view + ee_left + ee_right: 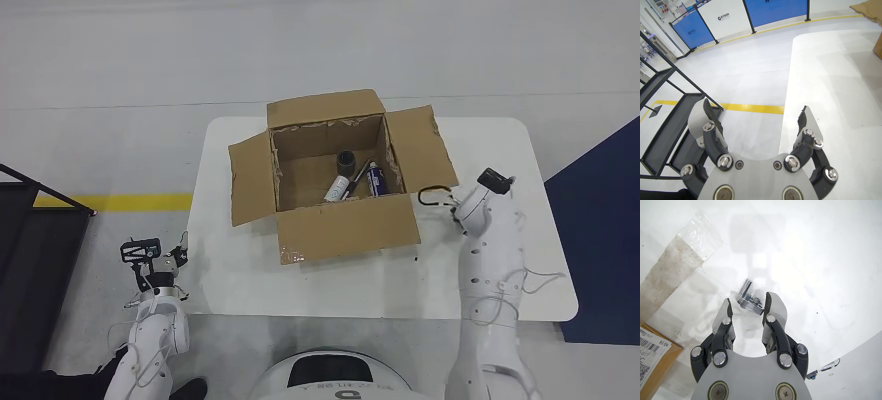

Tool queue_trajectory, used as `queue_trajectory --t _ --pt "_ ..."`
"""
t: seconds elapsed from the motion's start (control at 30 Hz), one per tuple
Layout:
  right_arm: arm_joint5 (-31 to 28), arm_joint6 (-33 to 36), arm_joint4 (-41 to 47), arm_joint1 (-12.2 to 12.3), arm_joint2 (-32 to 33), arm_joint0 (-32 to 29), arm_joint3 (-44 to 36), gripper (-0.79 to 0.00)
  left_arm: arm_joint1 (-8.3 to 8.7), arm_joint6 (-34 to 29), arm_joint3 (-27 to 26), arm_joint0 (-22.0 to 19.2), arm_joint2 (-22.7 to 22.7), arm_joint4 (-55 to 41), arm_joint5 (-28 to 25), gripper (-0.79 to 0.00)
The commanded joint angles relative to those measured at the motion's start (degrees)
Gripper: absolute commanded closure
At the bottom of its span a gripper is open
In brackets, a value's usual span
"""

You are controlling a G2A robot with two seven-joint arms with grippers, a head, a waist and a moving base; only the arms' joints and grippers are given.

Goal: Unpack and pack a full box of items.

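Observation:
An open cardboard box (330, 225) stands mid-table with its flaps spread. Inside lie a dark cylinder (346, 160), a white bottle (338, 187) and a blue bottle (375, 178). My right gripper (748, 298) is low over the table just right of the box (657, 347), open. A small metal part (750, 303) lies on the table between its fingertips; one pad (766, 306) is at the part's edge, the other stands apart. From above, this gripper (432, 195) sits by the box's right flap. My left gripper (755, 108) hangs open with nothing in it, off the table's left front corner (158, 252).
The white table (500, 270) has bare room in front of and right of the box. A taped flap (668, 266) lies beside the right gripper. A black metal rack (668, 121) stands on the floor left of the left gripper, across a yellow floor line (753, 108).

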Motion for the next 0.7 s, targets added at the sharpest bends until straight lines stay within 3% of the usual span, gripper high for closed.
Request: queue_trajectory --t 0.0,0.03,0.07,0.4,0.67 --pt "-0.1 0.2 -0.7 -0.2 0.0 0.0 0.2 -0.185 0.0 0.0 0.0 0.0 0.0 0.0 0.0 -0.785" --pt "-0.2 0.2 -1.0 -0.4 0.1 0.1 0.2 -0.043 0.0 0.0 0.0 0.0 0.0 0.0 0.0 -0.785" --pt "-0.4 0.4 -1.3 -0.5 0.2 0.1 0.1 0.0 0.0 0.0 0.0 0.0 0.0 0.0 0.0 -0.785" --pt "-1.0 0.2 4.6 -1.4 3.3 -2.5 -8.4 0.0 0.0 0.0 0.0 0.0 0.0 0.0 0.0 -0.785" --pt "-2.2 -3.4 26.1 -1.7 9.3 -7.1 -20.3 0.0 0.0 0.0 0.0 0.0 0.0 0.0 0.0 -0.785"
